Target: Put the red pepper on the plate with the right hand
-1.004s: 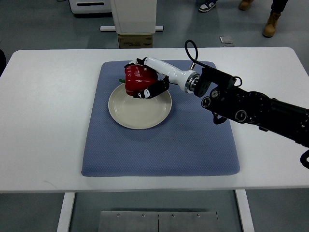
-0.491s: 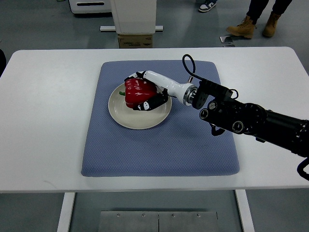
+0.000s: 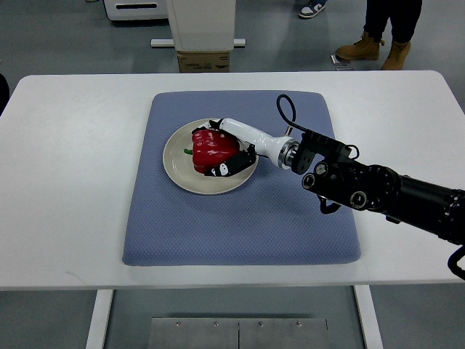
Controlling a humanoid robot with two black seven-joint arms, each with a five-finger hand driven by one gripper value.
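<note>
One right robot hand (image 3: 227,154) I am steering is clamped on the red pepper (image 3: 213,147), over the plate (image 3: 182,177) mid-surface; placing step, next I release.

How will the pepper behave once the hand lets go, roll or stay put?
The pepper looks lumpy and lobed, so it would probably rock and settle, not roll far. Its skin looks glossy, so likely slippery. The right hand grips it over the plate, whose raised rim should catch it.
</note>
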